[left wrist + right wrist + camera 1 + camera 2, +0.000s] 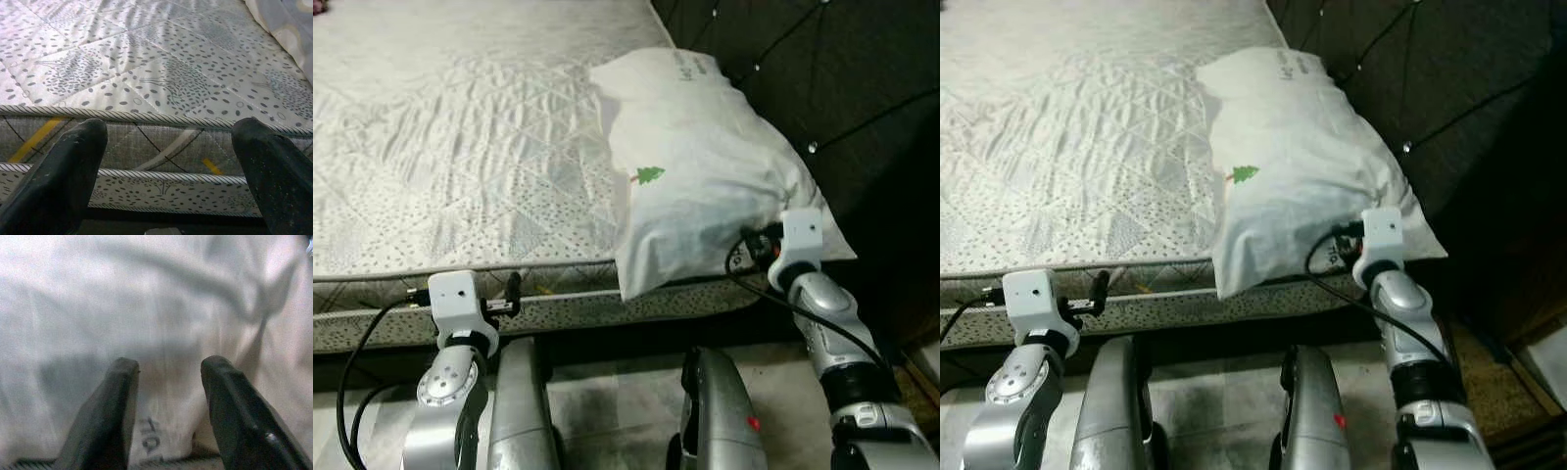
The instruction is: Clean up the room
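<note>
Pillow (705,166) lies on the bed's right side against the dark tufted headboard (822,69), near corner overhanging the mattress (460,147) edge. It's white with a small green tree print (649,175).

Right tool (168,382) is at the pillow's near end, fingers (110,416) spread apart, fabric between them, not pinched.

Left tool (168,147) sits level with the mattress side, just off its piped edge, fingers (63,176) wide apart, nothing between them.

Robot's legs (715,411) stand on the floor right at the bed.
</note>
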### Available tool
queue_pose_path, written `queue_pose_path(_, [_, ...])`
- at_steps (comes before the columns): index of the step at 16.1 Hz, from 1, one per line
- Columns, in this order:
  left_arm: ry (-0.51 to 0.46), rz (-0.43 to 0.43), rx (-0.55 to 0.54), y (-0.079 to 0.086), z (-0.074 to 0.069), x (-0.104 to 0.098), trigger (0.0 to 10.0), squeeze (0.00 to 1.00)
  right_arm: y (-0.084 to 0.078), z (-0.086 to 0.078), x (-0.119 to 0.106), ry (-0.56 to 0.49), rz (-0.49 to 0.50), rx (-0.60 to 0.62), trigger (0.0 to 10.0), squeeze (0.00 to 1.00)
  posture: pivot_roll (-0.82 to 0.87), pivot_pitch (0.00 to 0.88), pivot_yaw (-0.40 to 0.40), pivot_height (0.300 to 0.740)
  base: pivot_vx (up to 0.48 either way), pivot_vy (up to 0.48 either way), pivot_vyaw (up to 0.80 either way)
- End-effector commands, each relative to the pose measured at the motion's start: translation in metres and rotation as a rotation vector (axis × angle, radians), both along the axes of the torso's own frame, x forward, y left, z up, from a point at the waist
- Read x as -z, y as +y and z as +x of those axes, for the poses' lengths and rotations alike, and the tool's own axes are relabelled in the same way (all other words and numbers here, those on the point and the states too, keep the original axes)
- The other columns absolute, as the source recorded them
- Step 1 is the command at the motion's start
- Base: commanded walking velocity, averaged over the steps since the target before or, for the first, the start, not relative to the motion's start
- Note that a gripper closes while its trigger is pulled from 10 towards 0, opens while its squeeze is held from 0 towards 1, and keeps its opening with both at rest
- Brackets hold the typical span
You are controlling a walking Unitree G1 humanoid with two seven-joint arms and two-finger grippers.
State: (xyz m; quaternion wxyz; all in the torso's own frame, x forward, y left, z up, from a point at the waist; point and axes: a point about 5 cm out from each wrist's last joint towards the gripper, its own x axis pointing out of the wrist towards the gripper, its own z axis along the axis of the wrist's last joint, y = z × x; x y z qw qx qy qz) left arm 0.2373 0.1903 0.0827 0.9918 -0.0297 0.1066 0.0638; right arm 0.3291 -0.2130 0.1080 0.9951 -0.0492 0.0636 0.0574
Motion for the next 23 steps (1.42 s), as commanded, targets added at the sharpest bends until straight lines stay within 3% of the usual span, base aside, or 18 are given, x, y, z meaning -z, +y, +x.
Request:
queue_pose_path(1, [-0.018,-0.006,-0.006,0.001,-0.002,-0.004,10.0,0.0,0.009,-0.005,-0.004,-0.017,0.034,-0.007,10.0,1.0,0.03,0.033,-0.039,0.51,0.0,0.0,0.0])
queue_pose_path(6, [-0.071,-0.009,-0.02,-0.003,-0.003,-0.011,10.0,0.0,0.045,-0.033,-0.009,-0.119,0.166,-0.018,10.0,1.0,0.03,0.018,-0.039,0.51,0.0,0.0,0.0])
queue_pose_path(10, [-0.069,0.014,0.007,-0.003,0.003,-0.011,10.0,0.0,0.066,-0.046,-0.007,-0.097,0.244,-0.008,10.0,1.0,0.04,0.014,-0.029,0.51,0.0,0.0,0.0])
queue_pose_path(13, [-0.069,0.02,0.013,-0.004,0.006,-0.011,10.0,0.0,0.077,-0.052,-0.011,-0.109,0.223,-0.114,10.0,1.0,0.03,0.008,-0.029,0.51,0.0,0.0,0.0])
queue_pose_path(14, [-0.068,0.026,0.017,-0.006,0.006,-0.011,10.0,0.0,0.077,-0.052,-0.011,-0.104,0.204,-0.115,10.0,0.0,0.03,0.005,-0.032,0.51,0.0,0.0,0.0])
queue_pose_path(18, [-0.064,0.027,0.011,-0.007,0.005,-0.009,10.0,0.0,0.075,-0.05,-0.017,-0.13,0.216,-0.124,10.0,0.0,0.03,0.005,-0.037,0.51,0.0,0.0,0.0])
queue_pose_path(23, [-0.054,0.029,0.019,-0.009,0.006,-0.008,10.0,0.0,0.07,-0.048,-0.019,-0.124,0.221,-0.113,10.0,0.0,0.03,0.004,-0.035,0.574,0.0,0.0,0.0])
